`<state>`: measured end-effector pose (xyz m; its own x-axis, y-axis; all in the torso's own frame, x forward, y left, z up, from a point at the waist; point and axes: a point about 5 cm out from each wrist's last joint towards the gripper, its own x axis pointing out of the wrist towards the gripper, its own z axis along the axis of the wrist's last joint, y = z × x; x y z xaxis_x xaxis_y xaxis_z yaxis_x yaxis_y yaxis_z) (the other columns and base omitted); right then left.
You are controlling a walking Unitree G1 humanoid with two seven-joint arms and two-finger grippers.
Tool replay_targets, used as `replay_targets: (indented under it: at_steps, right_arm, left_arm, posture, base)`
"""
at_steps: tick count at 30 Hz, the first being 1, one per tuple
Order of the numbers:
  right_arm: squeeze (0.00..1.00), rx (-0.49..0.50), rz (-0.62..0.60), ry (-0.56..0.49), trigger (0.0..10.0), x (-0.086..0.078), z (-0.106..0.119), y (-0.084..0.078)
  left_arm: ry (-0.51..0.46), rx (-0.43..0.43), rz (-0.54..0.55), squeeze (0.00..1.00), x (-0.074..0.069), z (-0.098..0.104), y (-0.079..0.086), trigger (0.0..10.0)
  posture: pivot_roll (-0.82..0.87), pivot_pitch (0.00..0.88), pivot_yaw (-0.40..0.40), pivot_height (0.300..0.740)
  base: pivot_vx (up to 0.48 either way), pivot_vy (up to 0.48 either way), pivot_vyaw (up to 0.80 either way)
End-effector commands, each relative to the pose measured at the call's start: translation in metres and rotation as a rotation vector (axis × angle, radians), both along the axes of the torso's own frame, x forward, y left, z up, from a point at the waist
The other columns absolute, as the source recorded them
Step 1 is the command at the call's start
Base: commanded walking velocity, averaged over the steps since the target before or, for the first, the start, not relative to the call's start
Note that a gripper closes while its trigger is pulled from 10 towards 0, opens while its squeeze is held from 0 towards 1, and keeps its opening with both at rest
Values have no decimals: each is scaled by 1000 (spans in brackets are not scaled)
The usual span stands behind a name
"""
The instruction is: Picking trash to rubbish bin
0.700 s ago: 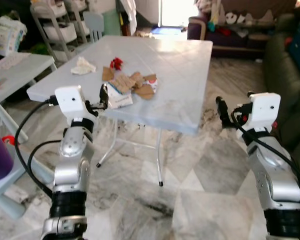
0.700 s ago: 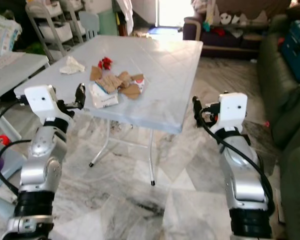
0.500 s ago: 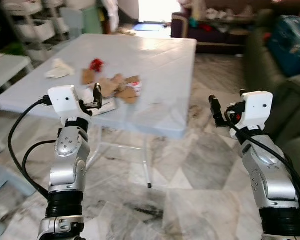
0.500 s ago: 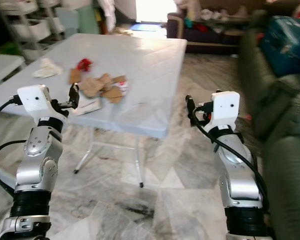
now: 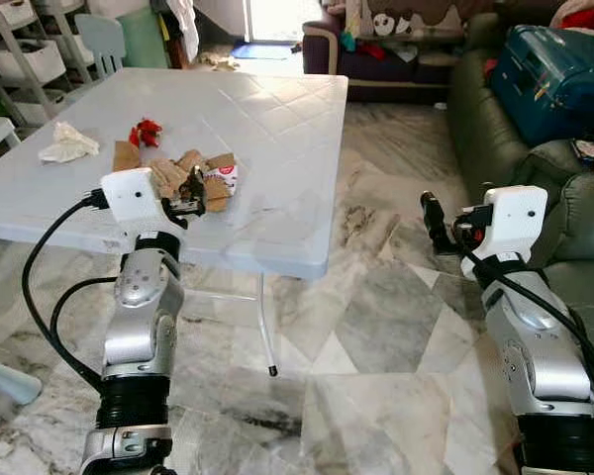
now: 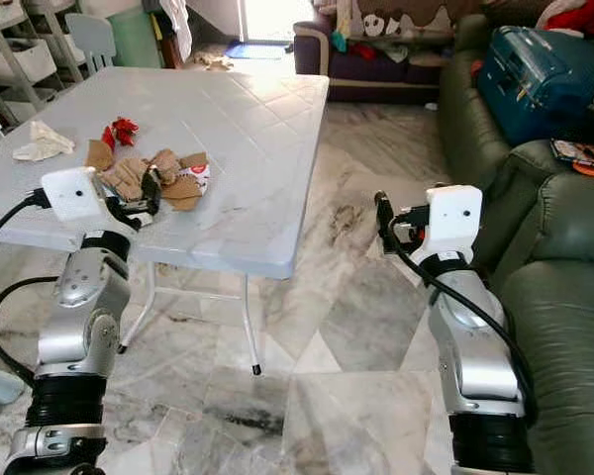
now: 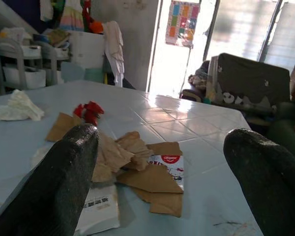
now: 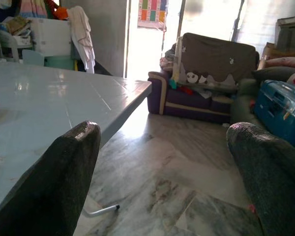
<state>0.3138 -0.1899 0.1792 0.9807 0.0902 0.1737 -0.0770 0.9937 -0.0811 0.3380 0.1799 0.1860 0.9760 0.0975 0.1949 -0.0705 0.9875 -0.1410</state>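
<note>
A pile of brown paper scraps lies on the white folding table, with a white packet bearing a red logo among them. A red wrapper and a crumpled white tissue lie farther left. My left gripper is open at the table's near edge, right in front of the pile, and the scraps sit between its fingers' line of sight. My right gripper is open and empty over the floor, to the right of the table.
A green sofa with a blue suitcase stands close on the right. A purple sofa is at the back, and shelves and a small chair at the back left. Marble floor lies between table and sofa.
The whole view has shifted as I moved, so the table sits more to the left. My left gripper has come closer to the paper pile. Both grippers stay open.
</note>
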Motion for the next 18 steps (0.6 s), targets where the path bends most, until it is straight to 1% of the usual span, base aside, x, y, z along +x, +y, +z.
replay_targets:
  at_steps: [1,18]
  right_arm:
    - [0,1,9,-25,10000,0,6,2]
    - [0,4,3,-28,10000,0,6,2]
  left_arm:
    - [7,3,0,0,1,1,1,10000]
    - [23,4,-10,0,3,2,-1,10000]
  posture:
    - [-27,54,5,740]
    - [-29,53,10,740]
  base:
    - [0,480,0]
    - [0,480,0]
